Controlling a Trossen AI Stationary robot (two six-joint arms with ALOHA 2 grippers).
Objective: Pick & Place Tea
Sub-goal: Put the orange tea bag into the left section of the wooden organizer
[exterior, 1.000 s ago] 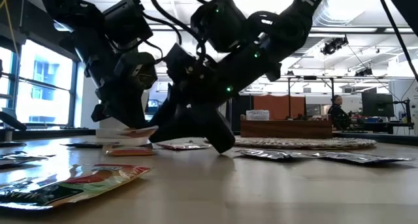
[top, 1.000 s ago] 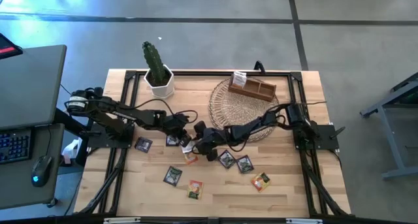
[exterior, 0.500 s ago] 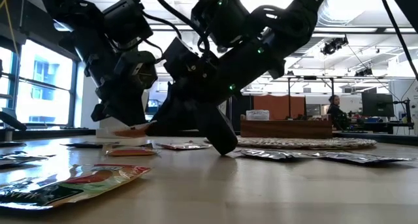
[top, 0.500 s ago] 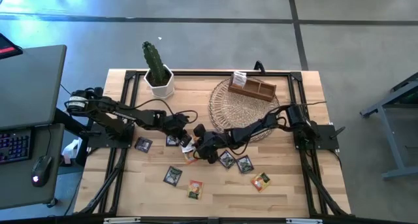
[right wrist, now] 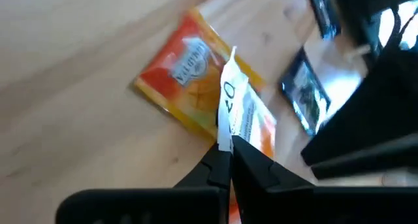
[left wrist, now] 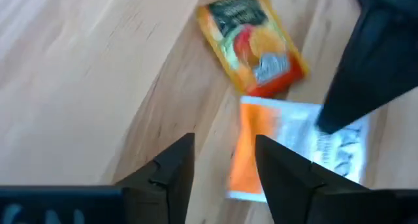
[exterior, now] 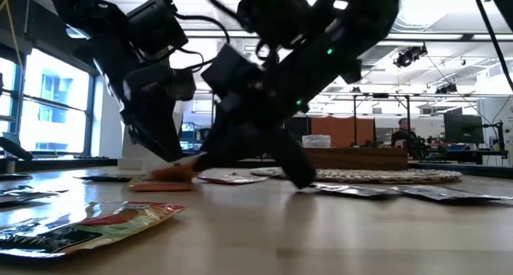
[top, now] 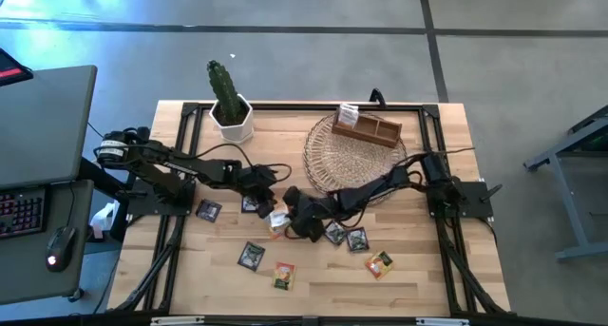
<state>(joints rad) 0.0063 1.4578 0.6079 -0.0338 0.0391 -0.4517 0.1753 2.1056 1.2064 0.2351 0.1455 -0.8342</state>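
Note:
An orange-and-white tea sachet point(right wrist: 243, 119) is held near the table's middle with my right gripper point(right wrist: 227, 157) shut on it. The high view shows this gripper point(top: 289, 220) reaching in from the right. My left gripper point(left wrist: 223, 151) stands open just left of it point(top: 267, 203). The sachet's orange end point(left wrist: 243, 160) lies just beyond the left fingertips. A yellow-orange sachet point(right wrist: 179, 77) lies flat on the wood under the held one. Other sachets point(top: 251, 255) point(top: 356, 239) lie flat around them. My right gripper pinches the orange-and-white sachet by one edge point(right wrist: 226, 138) between its two shut fingers. The fingers come slanting down from the table's right side. The sachet stands edge-up beyond the fingertips, over the yellow-orange sachet; whether it is clear of the table I cannot tell.
A wooden compartment box point(top: 369, 127) sits on a round wicker mat point(top: 351, 163) at the far right. A potted cactus point(top: 229, 105) stands at the far left. Loose sachets point(top: 380, 262) point(top: 208, 210) dot the near half. A person point(exterior: 398, 135) shows far behind the table.
My left gripper has opened and let go of the orange-and-white sachet. My right gripper has shut on it and taken hold. The right arm has shifted a little toward the table's near edge, and the sachet has sunk slightly.

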